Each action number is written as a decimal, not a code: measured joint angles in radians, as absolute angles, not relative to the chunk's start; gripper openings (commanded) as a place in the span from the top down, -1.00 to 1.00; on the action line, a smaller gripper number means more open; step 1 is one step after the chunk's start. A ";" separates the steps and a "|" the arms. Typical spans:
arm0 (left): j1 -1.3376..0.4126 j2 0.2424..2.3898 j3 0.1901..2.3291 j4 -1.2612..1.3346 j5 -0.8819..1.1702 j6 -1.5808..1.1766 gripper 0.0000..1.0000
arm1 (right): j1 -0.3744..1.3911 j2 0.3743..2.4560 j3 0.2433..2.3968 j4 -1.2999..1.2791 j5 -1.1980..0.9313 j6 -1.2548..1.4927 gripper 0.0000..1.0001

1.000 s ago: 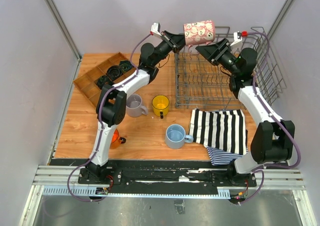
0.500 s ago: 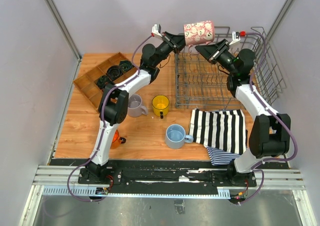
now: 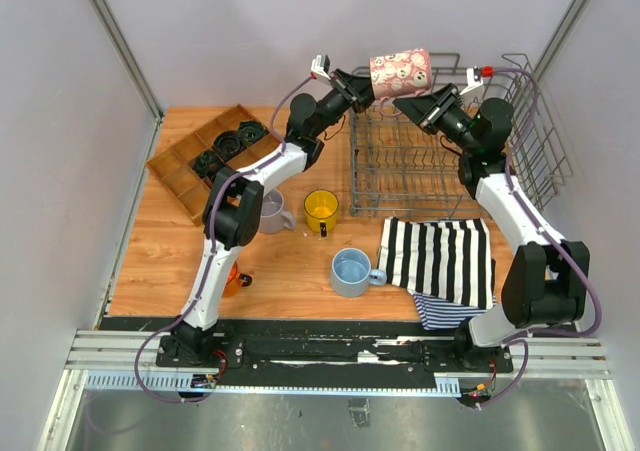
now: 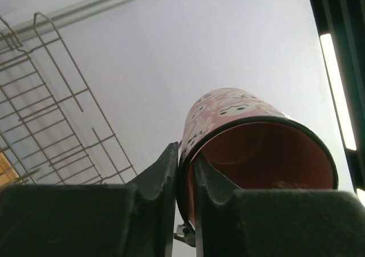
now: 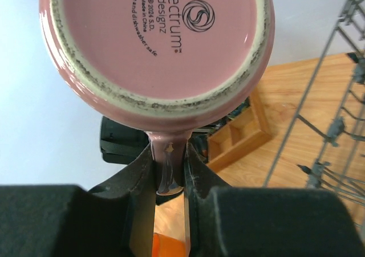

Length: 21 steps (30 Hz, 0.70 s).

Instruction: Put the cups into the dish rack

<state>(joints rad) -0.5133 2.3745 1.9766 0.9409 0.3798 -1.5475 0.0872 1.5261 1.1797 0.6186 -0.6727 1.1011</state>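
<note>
Right wrist view: right gripper [image 5: 169, 154] pinches the pink cup [image 5: 157, 40] by its handle, and the left gripper [image 4: 184, 157] is clamped on the rim. The cup hangs mid-air over the dish rack [image 3: 430, 171], far-left corner. Risk: once the left lets go, the handle-only hold may let the cup swivel or drop.

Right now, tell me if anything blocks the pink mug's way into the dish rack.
Nothing visible does. The pink mug hangs over the dish rack's far edge, left gripper on its rim, right gripper on its handle; tines below look bare.
</note>
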 measured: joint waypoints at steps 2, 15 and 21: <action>-0.520 2.380 1.979 0.940 0.387 -1.557 0.46 | 0.084 1.491 1.181 0.532 -0.657 1.031 0.99; -0.513 2.387 2.031 0.883 0.406 -1.533 -0.26 | 0.060 1.417 1.217 0.279 -0.590 0.827 0.99; -0.498 2.375 1.971 0.884 0.409 -1.515 -0.39 | 0.031 1.420 1.243 0.224 -0.556 0.802 0.99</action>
